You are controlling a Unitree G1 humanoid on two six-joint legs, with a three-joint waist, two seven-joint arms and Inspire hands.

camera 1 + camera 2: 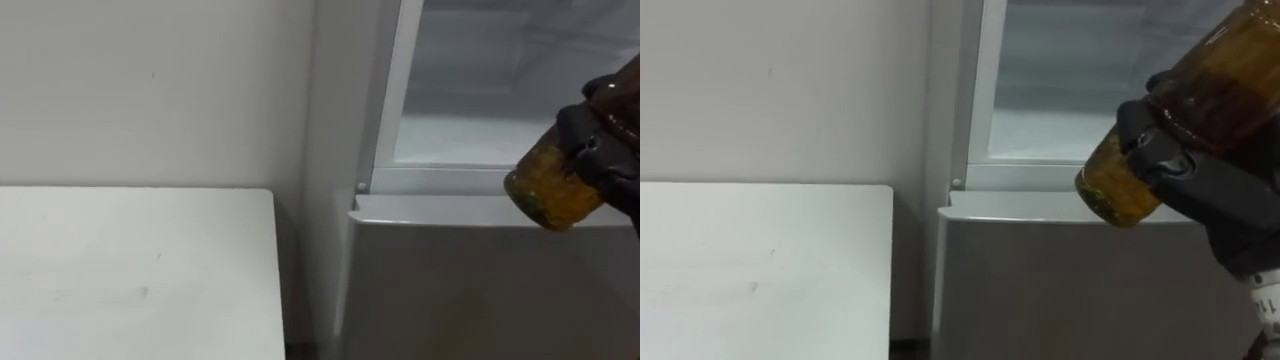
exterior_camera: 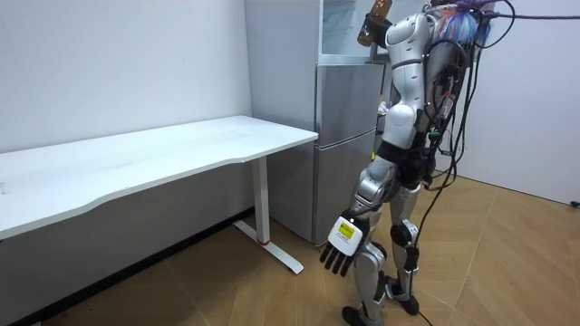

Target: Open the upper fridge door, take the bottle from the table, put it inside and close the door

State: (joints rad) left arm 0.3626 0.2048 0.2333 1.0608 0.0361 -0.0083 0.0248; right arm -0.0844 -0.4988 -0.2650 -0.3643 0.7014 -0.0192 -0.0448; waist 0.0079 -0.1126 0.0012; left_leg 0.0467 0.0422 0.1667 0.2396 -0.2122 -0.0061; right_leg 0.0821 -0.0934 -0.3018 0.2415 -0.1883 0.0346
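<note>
An amber bottle with yellowish contents lies tilted in my right hand, whose fingers are curled round it. Its base points toward the open upper fridge compartment, level with the compartment's lower sill. In the right eye view the bottle and the right hand sit just before the opening. In the room view the bottle is raised at the top of the fridge, and I stand right in front of it. My left hand hangs by my thigh with straight fingers.
A white table stands to the left of the fridge, against the white wall. The closed lower fridge door is below the opening. Wooden floor lies around my feet in the room view.
</note>
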